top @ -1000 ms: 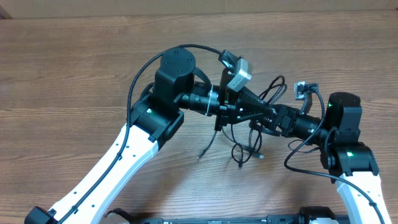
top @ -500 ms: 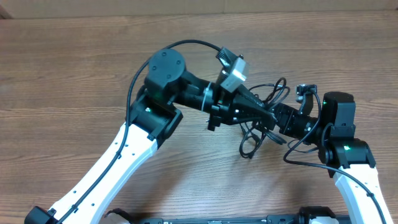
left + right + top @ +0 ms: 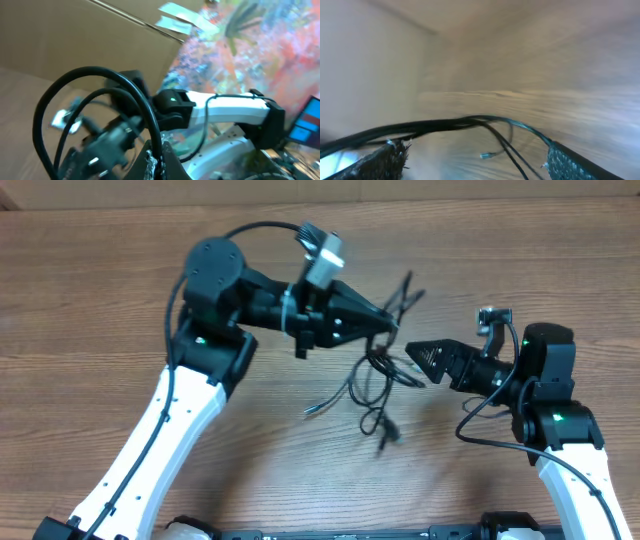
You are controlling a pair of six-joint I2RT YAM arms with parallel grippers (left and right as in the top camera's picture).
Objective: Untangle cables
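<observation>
Your left gripper sits just above the middle of the overhead frame, pointing toward the right edge, with its jaws pinched tight on the cables. The cables hang from that tip as a loose tangle of thin black loops at centre frame, between your two grippers. A few strands poke past the tip toward the upper right, and the rest droop toward the wooden table. One loose end with a small plug trails to the lower left of the tangle. A second end, blurred, points down below it. From above you can't tell whether either one touches the wood. Your right gripper is right of centre, aimed left at the tangle and just beside its right-hand loops. In the right wrist view its fingers stand wide apart in the two lower corners, gripping nothing. There the cables arc across the frame ahead of the fingers and run up to the tip of the finger on the right side. Whether they touch it you can't tell. In the left wrist view the cables rise as two blurred black loops from the closed tip at bottom centre and curve into the left half. Your right arm lies white across the right half behind them.
</observation>
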